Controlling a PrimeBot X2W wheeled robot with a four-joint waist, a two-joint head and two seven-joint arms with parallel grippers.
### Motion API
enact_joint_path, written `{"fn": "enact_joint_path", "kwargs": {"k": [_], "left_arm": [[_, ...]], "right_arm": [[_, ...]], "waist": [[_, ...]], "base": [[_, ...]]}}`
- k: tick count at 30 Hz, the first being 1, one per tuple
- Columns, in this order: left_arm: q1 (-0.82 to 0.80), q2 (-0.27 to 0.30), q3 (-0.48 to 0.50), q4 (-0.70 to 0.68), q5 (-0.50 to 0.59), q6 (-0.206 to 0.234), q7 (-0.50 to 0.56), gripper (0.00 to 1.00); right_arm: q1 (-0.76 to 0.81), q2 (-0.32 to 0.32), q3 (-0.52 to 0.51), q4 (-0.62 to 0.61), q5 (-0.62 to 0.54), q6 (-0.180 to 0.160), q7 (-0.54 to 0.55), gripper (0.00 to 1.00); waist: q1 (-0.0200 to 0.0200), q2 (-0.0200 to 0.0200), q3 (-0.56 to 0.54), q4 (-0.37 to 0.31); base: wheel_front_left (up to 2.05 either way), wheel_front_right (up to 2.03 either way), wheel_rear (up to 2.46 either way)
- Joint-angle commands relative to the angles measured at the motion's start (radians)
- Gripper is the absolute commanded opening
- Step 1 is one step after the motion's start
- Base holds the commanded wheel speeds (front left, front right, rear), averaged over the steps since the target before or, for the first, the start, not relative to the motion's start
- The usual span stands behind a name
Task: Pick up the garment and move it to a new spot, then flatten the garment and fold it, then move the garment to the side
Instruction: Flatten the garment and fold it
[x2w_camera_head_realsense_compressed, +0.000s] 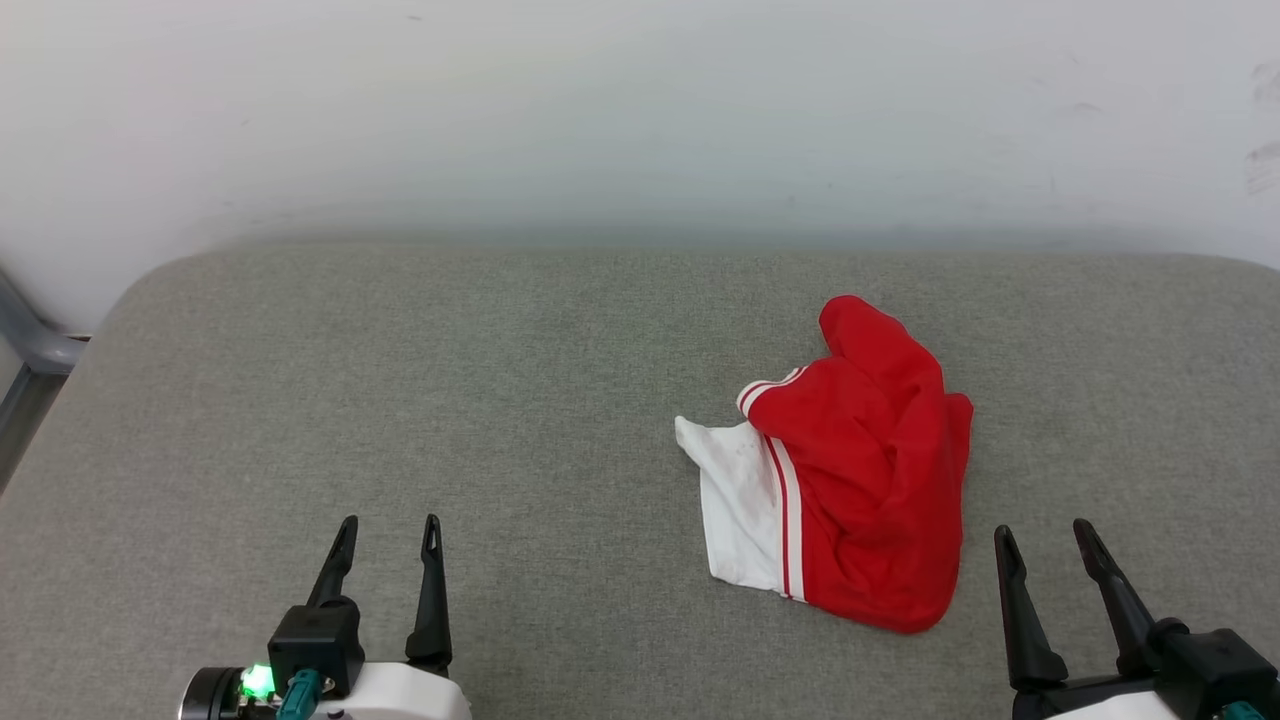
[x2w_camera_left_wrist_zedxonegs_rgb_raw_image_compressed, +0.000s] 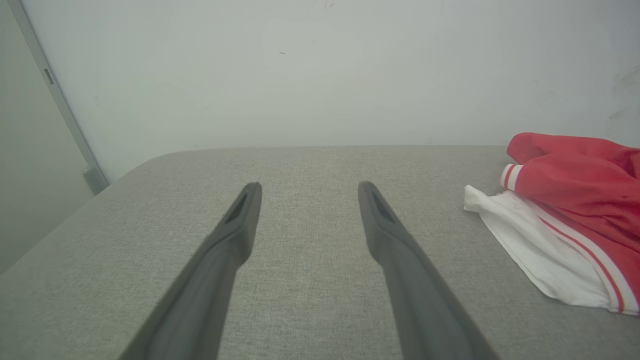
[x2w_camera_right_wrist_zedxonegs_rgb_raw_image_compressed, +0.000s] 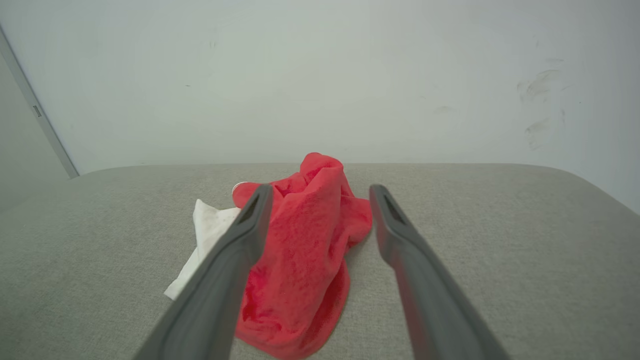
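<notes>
The garment lies crumpled in a loose heap on the grey fabric surface, untouched by either gripper. Its red body is bunched and creased. One white sleeve, edged with red-and-white striped trim, spreads flat on the side toward the left gripper, and a second striped cuff peeks out farther up the heap.

The heap sits just ahead of the right gripper and a little to that gripper's inner side, its near red edge close to the inner fingertip but apart from it. This gripper is raised, with its two dark fingers spread wide and nothing between them. They point forward and lean slightly inward. In the right wrist view the red bundle shows beyond the gap between the fingers, and the left finger crosses in front of the white sleeve.

The left gripper is well apart from the garment, which lies forward and far off to its right. Its fingers are also spread, empty, pointing toward the pale wall over bare fabric. A green light glows on its wrist, above the pale forearm
</notes>
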Motion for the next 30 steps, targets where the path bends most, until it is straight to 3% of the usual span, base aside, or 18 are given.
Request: {"fn": "enact_joint_path", "kwargs": {"k": [1,5,12,19,25,30], "left_arm": [[0.0,-0.005,0.006,0.003,0.008,-0.007,-0.003,1.0],[-0.046,-0.006,0.008,-0.001,0.021,-0.037,-0.003,1.0],[-0.215,0.022,-0.018,-0.015,0.049,-0.13,-0.003,1.0],[-0.431,0.054,-0.103,0.055,0.076,-0.2,-0.003,1.0],[-0.591,0.073,-0.233,0.169,0.042,-0.224,0.05,1.0],[-0.706,0.127,-0.424,0.25,-0.093,-0.225,0.203,1.0]], "right_arm": [[0.002,0.002,0.0,0.0,0.0,-0.001,-0.002,1.0],[-0.008,0.002,-0.003,-0.005,-0.005,-0.001,-0.002,1.0],[-0.031,0.002,0.006,-0.016,-0.016,-0.001,-0.002,1.0],[-0.066,0.002,0.018,-0.031,-0.025,-0.001,-0.002,1.0],[-0.092,0.002,0.018,-0.038,-0.028,-0.001,-0.002,1.0],[-0.105,0.002,0.017,-0.039,-0.029,-0.001,-0.002,1.0]], "waist": [[0.0,0.0,0.0,-0.001],[0.0,0.0,0.004,-0.004],[0.0,0.0,0.027,-0.013],[0.0,0.0,0.076,-0.046],[0.0,0.0,0.114,-0.075],[0.0,0.0,0.137,-0.1]], "base": [[0.0,0.0,0.0],[0.0,0.0,0.0],[0.0,0.0,0.0],[0.0,0.0,0.0],[0.0,0.0,0.0],[0.0,0.0,0.0]]}}
